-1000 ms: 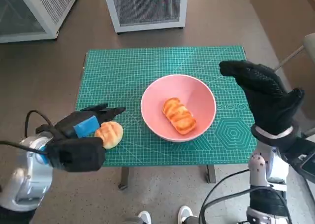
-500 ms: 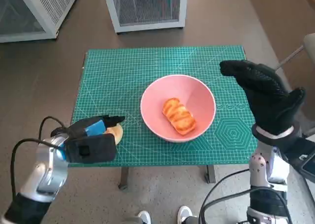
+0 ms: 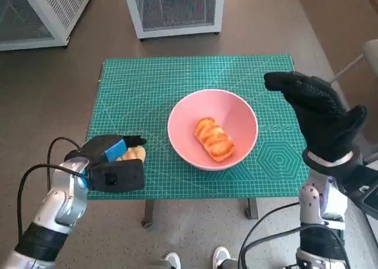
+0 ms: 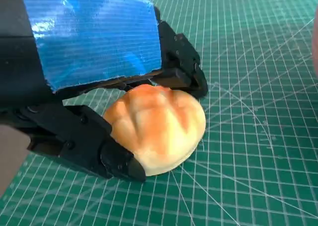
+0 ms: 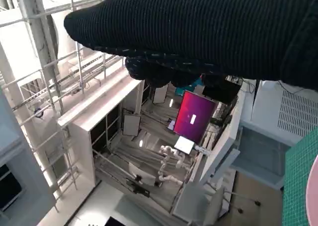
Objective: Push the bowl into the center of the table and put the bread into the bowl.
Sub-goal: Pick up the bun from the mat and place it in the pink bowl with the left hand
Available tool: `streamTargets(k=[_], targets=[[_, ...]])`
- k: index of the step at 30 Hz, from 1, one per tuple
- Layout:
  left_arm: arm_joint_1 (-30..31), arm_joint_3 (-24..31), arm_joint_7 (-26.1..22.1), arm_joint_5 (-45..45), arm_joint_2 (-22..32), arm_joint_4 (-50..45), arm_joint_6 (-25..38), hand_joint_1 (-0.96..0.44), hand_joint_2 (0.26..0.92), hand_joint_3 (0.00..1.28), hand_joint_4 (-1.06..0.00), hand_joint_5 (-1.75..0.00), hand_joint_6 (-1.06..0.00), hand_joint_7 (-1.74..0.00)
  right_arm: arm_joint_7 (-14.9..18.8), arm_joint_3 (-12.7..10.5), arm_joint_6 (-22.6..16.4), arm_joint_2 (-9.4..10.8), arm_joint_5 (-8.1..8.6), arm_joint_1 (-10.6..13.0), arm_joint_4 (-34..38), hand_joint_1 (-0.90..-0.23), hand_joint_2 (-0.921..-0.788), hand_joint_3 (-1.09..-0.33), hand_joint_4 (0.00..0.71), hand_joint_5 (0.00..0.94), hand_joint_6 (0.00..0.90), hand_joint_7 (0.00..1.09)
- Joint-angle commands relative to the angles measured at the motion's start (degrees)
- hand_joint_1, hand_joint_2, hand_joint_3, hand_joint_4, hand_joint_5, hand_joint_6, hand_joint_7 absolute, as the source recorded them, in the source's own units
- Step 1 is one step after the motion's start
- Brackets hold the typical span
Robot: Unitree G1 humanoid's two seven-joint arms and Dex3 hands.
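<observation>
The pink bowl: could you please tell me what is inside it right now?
The pink bowl holds one golden bread roll, lying on its bottom. The patch of bowl beneath the roll is covered. A second roll sits outside, between the left hand's fingers.

Count: 2 breads, one in the bowl (image 3: 215, 139), one near-left on the table (image 3: 134, 155); 1 bowl (image 3: 239, 112); 1 table (image 3: 177, 74).

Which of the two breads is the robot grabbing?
The round bun at the table's near left edge, between the left hand's fingers. The other, a ridged loaf, lies in the pink bowl.
</observation>
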Motion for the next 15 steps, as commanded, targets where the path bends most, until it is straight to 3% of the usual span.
streamTargets(k=[1, 8, 15], targets=[[1.29, 0.74, 0.59, -0.74, 1.10, 0.56, -3.13, 0.01, 0.917, 0.10, -0.67, -1.19, -0.58, -1.16, 0.17, -0.09, 0.39, -0.30, 0.02, 0.83, 0.24, -0.459, -0.921, -0.498, 0.381, 0.000, 0.030, 0.63], [2.22, 3.58, -0.51, -2.55, 2.17, -3.76, -4.45, 0.00, 0.912, 0.09, -0.68, -1.20, -0.63, -1.14, 0.33, -0.14, 0.38, -0.31, 0.14, 0.76, 0.52, -0.459, -0.921, -0.497, 0.381, 0.000, 0.030, 0.63], [2.54, 8.66, -3.84, -5.28, 2.76, -13.97, -2.11, 0.00, 0.910, 0.08, -0.70, -1.13, -0.62, -1.20, 0.71, -0.20, 0.45, -0.39, 0.41, 0.59, 0.86, -0.459, -0.921, -0.497, 0.381, 0.000, 0.031, 0.62]])
